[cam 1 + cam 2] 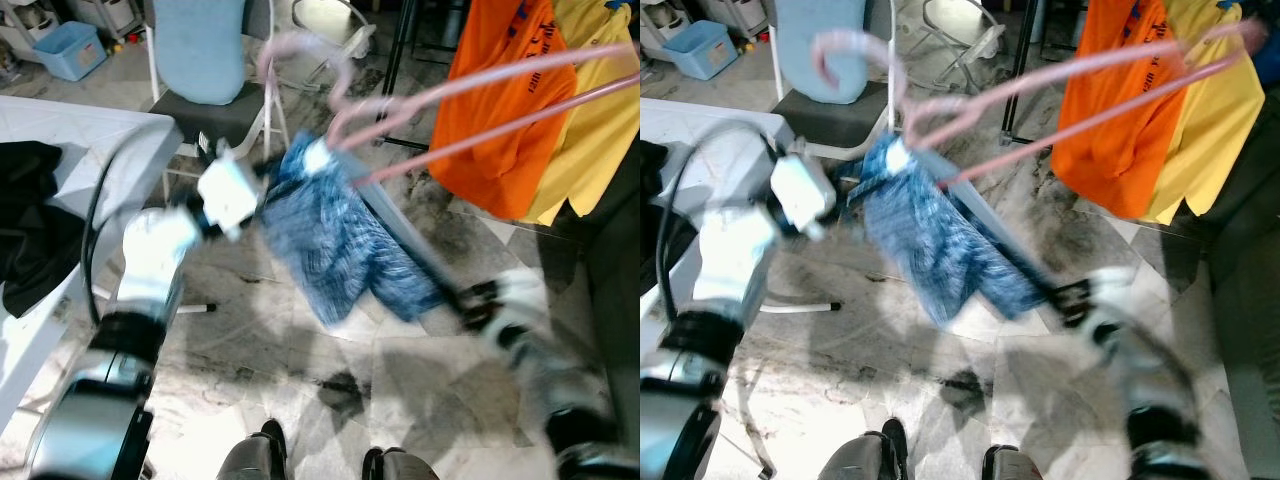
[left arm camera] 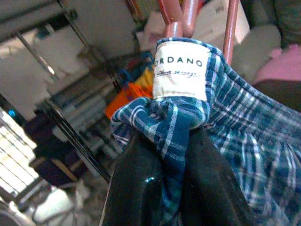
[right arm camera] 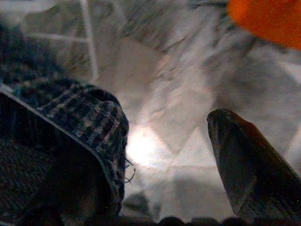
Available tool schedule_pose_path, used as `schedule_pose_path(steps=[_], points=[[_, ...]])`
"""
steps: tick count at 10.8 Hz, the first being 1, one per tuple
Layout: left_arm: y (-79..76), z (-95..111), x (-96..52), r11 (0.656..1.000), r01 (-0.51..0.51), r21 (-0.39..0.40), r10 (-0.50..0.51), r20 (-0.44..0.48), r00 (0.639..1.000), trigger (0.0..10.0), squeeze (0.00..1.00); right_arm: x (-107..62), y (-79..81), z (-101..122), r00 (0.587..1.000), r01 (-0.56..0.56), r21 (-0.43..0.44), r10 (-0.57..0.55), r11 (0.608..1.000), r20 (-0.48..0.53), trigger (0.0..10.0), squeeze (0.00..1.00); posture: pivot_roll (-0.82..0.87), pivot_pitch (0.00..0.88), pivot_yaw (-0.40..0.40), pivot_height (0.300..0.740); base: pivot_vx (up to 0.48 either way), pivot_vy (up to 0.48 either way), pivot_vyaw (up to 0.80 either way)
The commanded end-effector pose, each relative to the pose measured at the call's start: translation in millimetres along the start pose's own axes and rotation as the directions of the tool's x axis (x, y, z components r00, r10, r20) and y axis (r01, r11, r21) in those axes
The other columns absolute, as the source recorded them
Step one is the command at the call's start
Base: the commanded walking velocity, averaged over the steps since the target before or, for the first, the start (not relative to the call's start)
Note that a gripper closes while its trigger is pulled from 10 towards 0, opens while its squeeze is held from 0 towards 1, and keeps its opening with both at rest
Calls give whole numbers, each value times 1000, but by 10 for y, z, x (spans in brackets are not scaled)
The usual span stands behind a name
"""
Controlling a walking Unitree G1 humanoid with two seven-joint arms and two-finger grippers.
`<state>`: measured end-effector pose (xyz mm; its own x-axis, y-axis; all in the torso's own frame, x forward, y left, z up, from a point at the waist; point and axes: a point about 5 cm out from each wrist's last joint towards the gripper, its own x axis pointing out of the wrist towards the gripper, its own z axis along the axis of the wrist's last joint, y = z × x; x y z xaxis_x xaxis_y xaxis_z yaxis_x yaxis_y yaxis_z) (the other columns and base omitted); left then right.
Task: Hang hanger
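A pair of blue plaid shorts (image 1: pixel 330 240) hangs on a pink hanger (image 1: pixel 470 85), whose hook (image 1: pixel 300 45) points up and whose arms reach to the right. My left gripper (image 2: pixel 171 136) is shut on the shorts' waistband just below the hanger neck, by the white label (image 2: pixel 181 70). My right gripper (image 1: pixel 470 300) is at the other end of the shorts' waistband. In the right wrist view it (image 3: pixel 160 136) stands open, with plaid cloth (image 3: pixel 80 117) draped over one finger and the other finger (image 3: pixel 244 160) bare. The head views are blurred.
An orange shirt (image 1: pixel 505 110) and a yellow shirt (image 1: pixel 590 130) hang at the right by a black rack pole (image 1: pixel 400 60). A chair with a light blue back (image 1: pixel 200 50) stands ahead. A white table (image 1: pixel 90 140) with black cloth (image 1: pixel 30 230) is at the left. The floor is marble.
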<state>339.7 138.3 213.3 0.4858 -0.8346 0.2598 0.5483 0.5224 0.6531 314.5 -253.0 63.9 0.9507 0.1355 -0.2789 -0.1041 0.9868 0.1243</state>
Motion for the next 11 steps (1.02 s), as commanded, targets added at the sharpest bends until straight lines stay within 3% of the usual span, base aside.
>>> schedule_pose_path(steps=[1,3,5,6,9,11], points=[[43,-105,-205,996,-94,-6,94,-52,994,0,0,-33,-159,146,997,63,-12,-63,998,43,0,0,-31,184,13,740,0,0,0],[-175,-322,-406,985,-163,-63,152,-150,977,0,0,18,-212,706,981,70,-64,-57,995,187,0,0,-54,172,-48,740,0,0,0],[-377,-459,-619,981,-176,-85,153,-231,961,0,0,114,-133,1352,947,78,-132,-32,988,321,0,0,-42,150,-91,740,0,0,0],[-451,-487,-700,981,-171,-87,144,-251,957,0,0,139,-124,1533,936,97,-140,-42,985,349,0,0,-35,147,-106,740,0,0,0],[-912,-613,-966,992,-11,-128,-34,-346,938,0,0,249,63,1836,924,90,-158,-24,983,381,0,0,-23,138,-129,740,0,0,0],[-1159,-785,-1063,979,8,-206,-106,-466,878,0,0,297,245,1877,912,54,-175,22,983,409,0,0,-37,132,-100,740,0,0,0]])
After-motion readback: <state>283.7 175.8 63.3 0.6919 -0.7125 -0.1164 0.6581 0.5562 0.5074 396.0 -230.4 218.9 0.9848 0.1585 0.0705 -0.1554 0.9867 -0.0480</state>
